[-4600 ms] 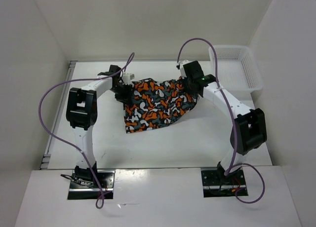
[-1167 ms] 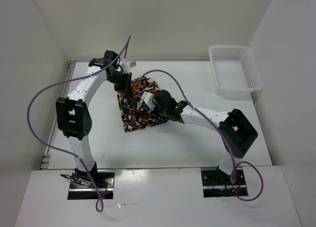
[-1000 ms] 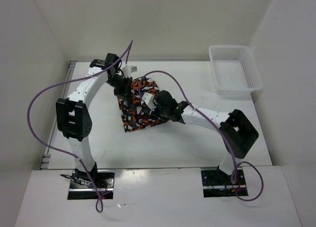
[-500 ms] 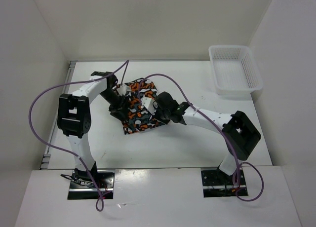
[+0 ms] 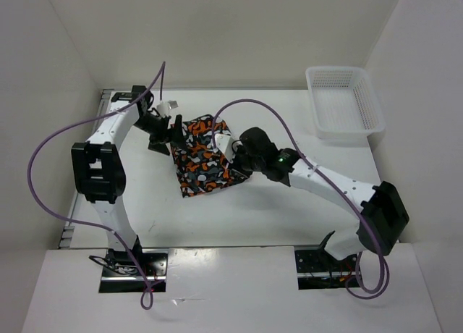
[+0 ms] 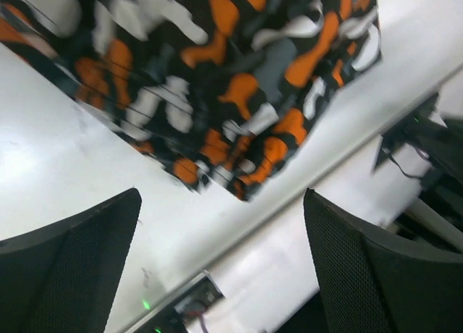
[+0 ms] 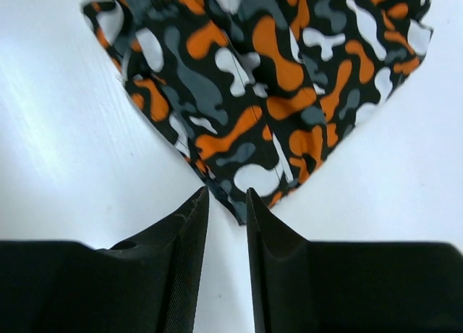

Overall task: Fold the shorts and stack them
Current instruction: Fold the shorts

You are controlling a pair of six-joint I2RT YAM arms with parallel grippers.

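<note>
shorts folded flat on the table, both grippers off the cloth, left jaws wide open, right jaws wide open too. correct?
Not quite: the right gripper is nearly closed, its jaws a thin slit apart with nothing between them, as the right wrist view shows. The rest holds: the shorts lie folded on the table, and the left gripper is wide open and off the cloth.

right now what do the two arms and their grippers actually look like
Both arms are white tubular links joined by chunky black joint housings. A purple cable loops out from the left arm; another purple cable arcs over the right arm, which shows a small green light. The left gripper has broad black fingers with fine mesh-textured pads. The right gripper has textured black fingers.
</note>
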